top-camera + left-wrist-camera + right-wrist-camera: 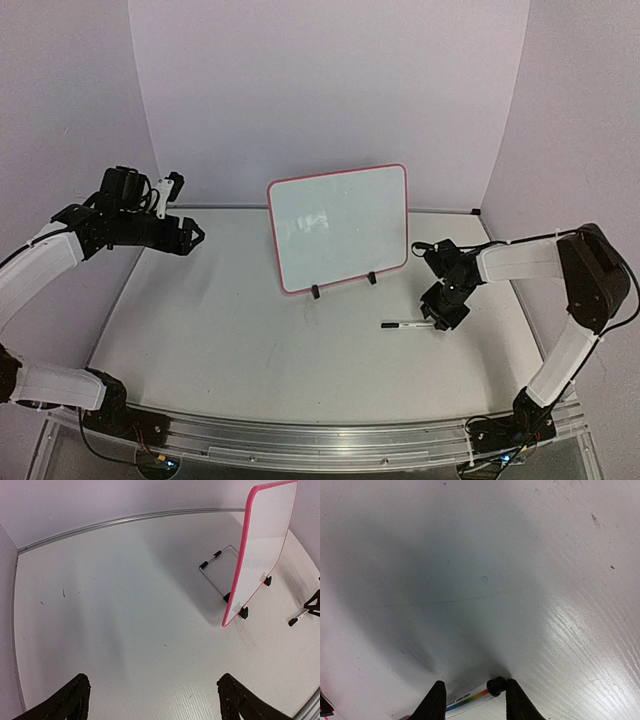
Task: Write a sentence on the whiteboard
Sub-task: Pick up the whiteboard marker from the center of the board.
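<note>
Blank pink-framed whiteboard [340, 225] standing tilted; left pincer [152, 682] wide, empty; right pincer [474, 686] astride marker [405, 325], grip unclear

Nothing legible; print on the marker pen [470, 698] (beside a rainbow stripe) is too small.

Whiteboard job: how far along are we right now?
Done: nothing shows yet; the whiteboard stands blank, with no lettering on it. In hand: the right gripper is down at the table, jaws apart around one end of the marker, which lies flat, not lifted. The left gripper hangs open off to the left, holding nothing. Left: grip and raise the marker, then write the whole sentence.
</note>
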### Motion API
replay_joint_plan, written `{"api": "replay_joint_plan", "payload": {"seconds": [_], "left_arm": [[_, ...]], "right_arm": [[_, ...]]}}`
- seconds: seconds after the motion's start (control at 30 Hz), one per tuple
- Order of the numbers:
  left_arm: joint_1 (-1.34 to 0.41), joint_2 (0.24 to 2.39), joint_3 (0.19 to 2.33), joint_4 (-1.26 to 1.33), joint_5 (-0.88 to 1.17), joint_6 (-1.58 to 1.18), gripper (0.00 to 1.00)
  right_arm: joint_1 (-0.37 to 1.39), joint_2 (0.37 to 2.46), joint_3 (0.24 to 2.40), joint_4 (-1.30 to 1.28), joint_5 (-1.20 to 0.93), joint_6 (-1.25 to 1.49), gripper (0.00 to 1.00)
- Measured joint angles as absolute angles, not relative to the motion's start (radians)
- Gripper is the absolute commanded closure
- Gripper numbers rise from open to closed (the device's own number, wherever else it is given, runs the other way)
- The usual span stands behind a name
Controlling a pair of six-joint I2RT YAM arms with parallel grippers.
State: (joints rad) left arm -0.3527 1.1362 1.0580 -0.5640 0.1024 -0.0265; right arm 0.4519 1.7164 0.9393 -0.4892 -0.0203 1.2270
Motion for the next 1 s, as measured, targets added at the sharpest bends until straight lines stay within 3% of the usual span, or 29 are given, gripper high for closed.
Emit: {"api": "replay_joint_plan", "payload": {"seconds": [0.27, 0.53, 0.77, 1.0], "left_arm": [[-0.353, 1.137, 1.058, -0.565, 0.099, -0.026, 0.12], [-0.355, 1.141, 1.058, -0.563, 0.103, -0.023, 0.13], [-0.434, 1.140, 1.082, -0.556, 0.113, -0.053, 0.15], [-0.614, 1.112, 1.096, -0.460, 0.116, -0.197, 0.18]], "right_arm": [[0.452, 1.730, 0.942, -0.463, -0.006, 1.239, 1.00], [0.452, 1.712, 0.930, -0.408, -0.014, 1.240, 1.00], [0.454, 1.491, 0.772, -0.123, -0.120, 1.227, 1.00], [0.531, 1.271, 0.766, 0.094, -0.135, 1.109, 1.00]]}}
